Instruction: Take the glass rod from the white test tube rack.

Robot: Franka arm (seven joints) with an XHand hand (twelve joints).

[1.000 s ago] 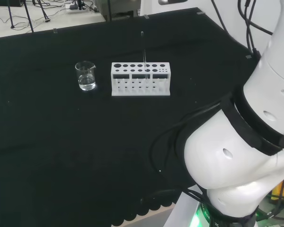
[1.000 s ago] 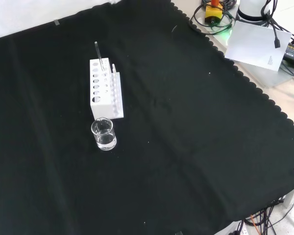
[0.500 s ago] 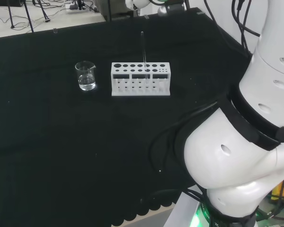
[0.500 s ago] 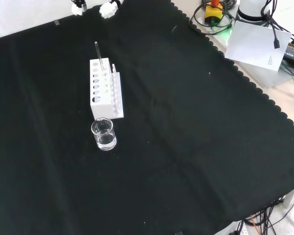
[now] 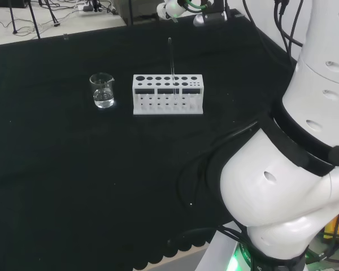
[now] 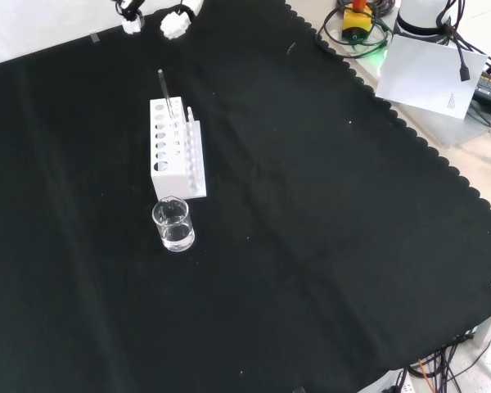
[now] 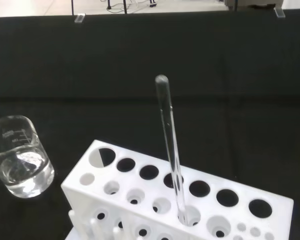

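Glass rod, thin and clear [image 7: 170,150], stands upright in my white plastic test tube rack [image 5: 168,94] on the black-clothed surface [image 6: 311,246], below my robot hand [image 6: 173,20], whose finger state I cannot tell.

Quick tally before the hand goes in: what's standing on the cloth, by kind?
Glass rod: 1, upright in the rack
White test tube rack: 1
Glass beaker: 1, with some clear liquid in it
Total: 3
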